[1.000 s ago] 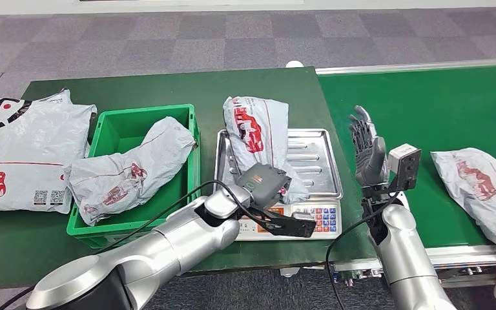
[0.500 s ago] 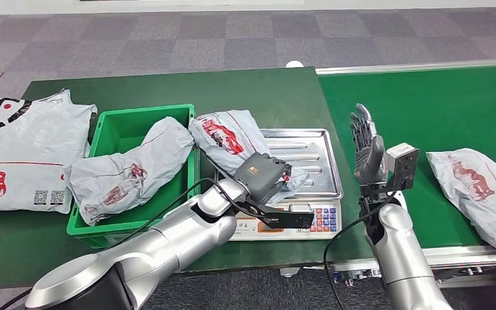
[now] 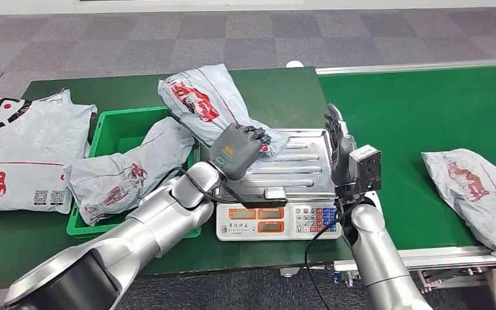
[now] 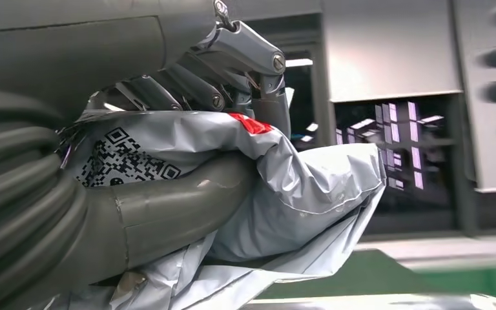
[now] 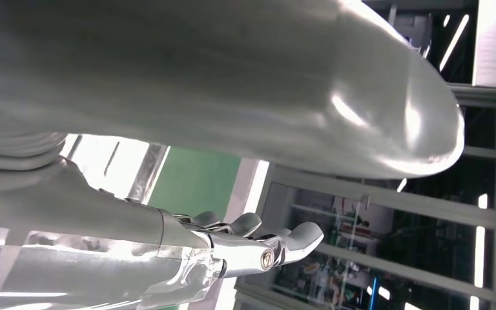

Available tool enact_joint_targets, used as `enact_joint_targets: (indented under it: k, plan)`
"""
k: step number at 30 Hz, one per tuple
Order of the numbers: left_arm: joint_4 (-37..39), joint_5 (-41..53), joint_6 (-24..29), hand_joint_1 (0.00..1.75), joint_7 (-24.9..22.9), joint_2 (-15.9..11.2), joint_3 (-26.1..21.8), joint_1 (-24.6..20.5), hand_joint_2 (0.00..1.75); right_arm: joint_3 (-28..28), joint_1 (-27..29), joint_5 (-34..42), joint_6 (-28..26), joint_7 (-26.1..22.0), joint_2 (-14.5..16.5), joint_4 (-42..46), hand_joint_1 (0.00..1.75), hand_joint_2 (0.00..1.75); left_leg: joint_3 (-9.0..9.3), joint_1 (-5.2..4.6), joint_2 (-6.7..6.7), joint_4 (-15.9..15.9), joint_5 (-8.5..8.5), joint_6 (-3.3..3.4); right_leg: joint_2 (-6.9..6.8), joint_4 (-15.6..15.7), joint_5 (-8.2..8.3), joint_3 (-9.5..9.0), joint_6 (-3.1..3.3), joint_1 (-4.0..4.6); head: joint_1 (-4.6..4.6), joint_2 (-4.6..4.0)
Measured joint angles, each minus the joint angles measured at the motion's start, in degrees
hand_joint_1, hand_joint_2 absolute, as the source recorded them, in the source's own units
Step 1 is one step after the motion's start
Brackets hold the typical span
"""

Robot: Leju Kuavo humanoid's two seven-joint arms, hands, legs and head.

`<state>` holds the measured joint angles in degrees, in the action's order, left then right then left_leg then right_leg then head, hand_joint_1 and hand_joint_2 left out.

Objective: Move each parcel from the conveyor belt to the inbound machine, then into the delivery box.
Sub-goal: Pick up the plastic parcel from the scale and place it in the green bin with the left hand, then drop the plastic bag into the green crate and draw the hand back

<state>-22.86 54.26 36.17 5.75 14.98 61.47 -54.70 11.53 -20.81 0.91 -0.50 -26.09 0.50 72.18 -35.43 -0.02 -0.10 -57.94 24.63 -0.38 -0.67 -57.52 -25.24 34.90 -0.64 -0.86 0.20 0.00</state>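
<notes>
My left hand grips a grey parcel with red print by its end and holds it lifted over the far right corner of the green box and the left side of the scale's steel tray. In the left wrist view the thumb and fingers clamp the crumpled parcel. A second grey parcel lies in the green box. My right hand stands upright and open at the tray's right edge, holding nothing. Another parcel lies on the green conveyor belt.
The scale with its keypad sits at the table's front edge. Large grey parcels are stacked on the green table at the far left. Grey tiled floor lies beyond the table.
My left hand lifted the parcel off the scale tray and carried it left and up toward the green box. My right hand shifted left to the tray's edge. The belt parcel moved slightly left.
</notes>
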Motion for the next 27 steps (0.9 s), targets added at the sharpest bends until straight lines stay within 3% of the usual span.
enact_joint_targets:
  k: [8,14,20,24,27]
  plan:
    - [-4.7,17.8,2.2,1.75,-4.4,-7.0,-12.7,6.8,1.75,0.4,4.6,-3.3,-0.5,0.3,0.4,3.0,0.00,0.00,-0.01,0.00,0.05,0.0,0.02,-0.01,0.05,0.0,-0.05,0.03,0.02,0.00,0.01,-0.01]
    - [-10.2,17.3,-0.1,1.75,0.7,-11.5,-24.0,14.1,1.75,0.4,7.9,-4.1,-2.9,0.2,-0.3,5.3,0.00,0.00,0.00,0.00,0.08,0.0,0.05,-0.04,0.08,0.0,-0.09,0.05,0.01,0.00,0.00,-0.02]
    - [-15.9,13.9,-0.4,1.75,3.7,-14.1,-31.0,19.7,1.75,0.4,10.1,-3.5,-3.7,-0.4,-1.6,6.5,0.00,0.00,0.07,-0.01,0.10,0.0,0.13,-0.01,0.10,0.0,-0.13,-0.03,0.01,-0.02,0.01,-0.02]
    - [-23.5,8.0,1.3,0.00,7.8,-16.0,-36.6,27.7,1.75,0.4,13.8,-2.7,-4.3,-1.3,-2.6,8.0,0.00,0.00,0.42,-0.01,0.11,0.1,0.38,-0.04,0.13,0.0,-0.37,-0.35,0.00,-0.03,0.02,-0.01]
    - [-27.6,6.2,2.0,0.00,8.6,-16.5,-39.9,32.2,1.75,0.4,14.8,-2.3,-4.5,-1.7,-3.1,8.4,0.00,0.00,0.74,-0.01,0.25,0.1,0.64,-0.10,0.24,0.0,-0.54,-0.57,0.06,-0.02,0.01,-0.01]
